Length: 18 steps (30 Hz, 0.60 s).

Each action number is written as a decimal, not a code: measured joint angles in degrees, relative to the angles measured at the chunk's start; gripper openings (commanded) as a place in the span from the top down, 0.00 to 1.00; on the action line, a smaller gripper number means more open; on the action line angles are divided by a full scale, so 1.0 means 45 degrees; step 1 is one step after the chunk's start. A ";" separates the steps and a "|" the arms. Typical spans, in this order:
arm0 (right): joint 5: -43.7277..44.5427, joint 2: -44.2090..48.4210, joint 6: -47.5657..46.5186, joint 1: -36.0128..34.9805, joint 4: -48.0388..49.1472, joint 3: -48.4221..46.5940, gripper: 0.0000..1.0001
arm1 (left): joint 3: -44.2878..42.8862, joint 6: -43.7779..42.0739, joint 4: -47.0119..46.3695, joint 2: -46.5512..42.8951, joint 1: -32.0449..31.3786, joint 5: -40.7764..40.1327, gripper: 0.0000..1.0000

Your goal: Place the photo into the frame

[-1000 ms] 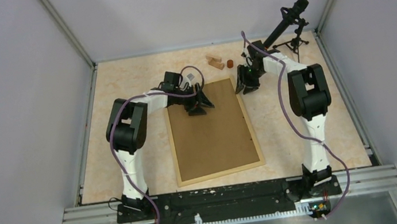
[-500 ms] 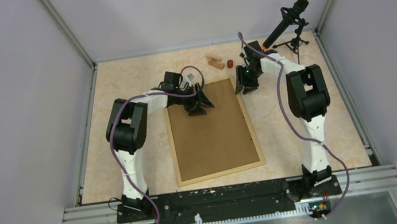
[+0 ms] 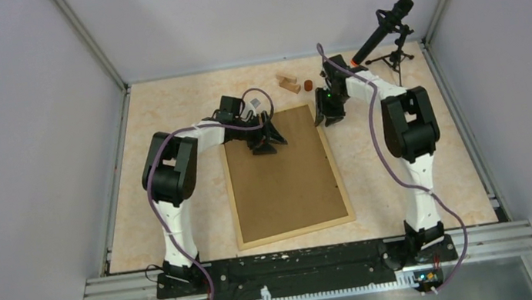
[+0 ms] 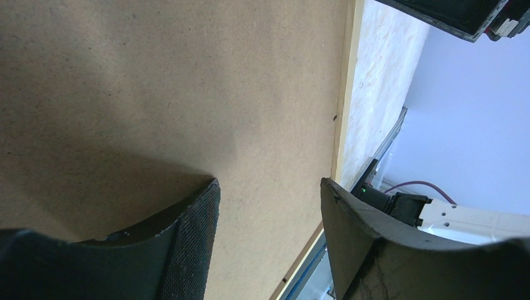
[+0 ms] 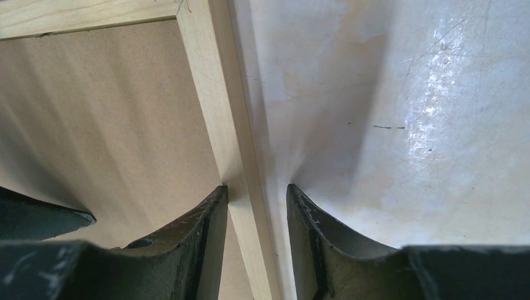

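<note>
- Left gripper point(image 3: 267, 142): fingers spread, released, over board point(image 3: 283, 183), upper left of frame point(image 3: 295, 232)
- Right gripper point(image 5: 256, 187): fingers parted, astride right rail point(image 5: 215, 94), upper right, nothing grasped

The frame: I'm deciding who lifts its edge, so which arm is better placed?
Right, probably: right gripper straddles the frame rail; left gripper hangs open over the backing board.

frame point(image 3: 296, 232): pale light-wood rails, plain mid-brown board back. table point(image 3: 165, 117): cream-peach, mottled marbling. left arm point(image 3: 170, 179) and right arm point(image 3: 409, 129): white links, black joints, purple cables point(image 3: 149, 192). 12 o'clock: tan wooden blocks point(image 3: 287, 82). 1 o'clock: black telescope point(image 3: 385, 26).
</note>
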State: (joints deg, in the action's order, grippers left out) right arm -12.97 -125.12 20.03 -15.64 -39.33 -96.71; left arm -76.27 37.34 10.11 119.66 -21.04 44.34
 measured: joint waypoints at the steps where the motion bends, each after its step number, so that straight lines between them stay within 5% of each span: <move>1: 0.0136 -0.0044 0.0039 -0.0063 -0.0078 -0.0092 0.61 | 0.0000 0.0000 0.0000 0.0000 0.0000 0.0000 0.34; 8: 0.1452 -0.0311 0.0180 -0.0612 -0.0622 -0.0704 0.61 | 0.0000 -0.0005 0.0005 0.0000 0.0000 -0.0010 0.33; 14: 0.1948 -0.0389 0.0141 -0.0899 -0.0690 -0.0860 0.58 | -0.0325 -0.0437 0.0534 -0.0044 -0.0112 -0.0165 0.15; 18: 0.0913 -0.0160 0.0083 -0.0573 -0.0277 -0.0481 0.55 | -0.0500 -0.1598 0.1870 -0.0981 -0.0204 -0.1719 0.15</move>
State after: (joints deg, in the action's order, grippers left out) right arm -8.86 -125.84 20.40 -18.22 -40.58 -98.87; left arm -78.52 30.15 18.52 115.24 -21.96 36.60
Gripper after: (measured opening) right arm 0.430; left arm 0.860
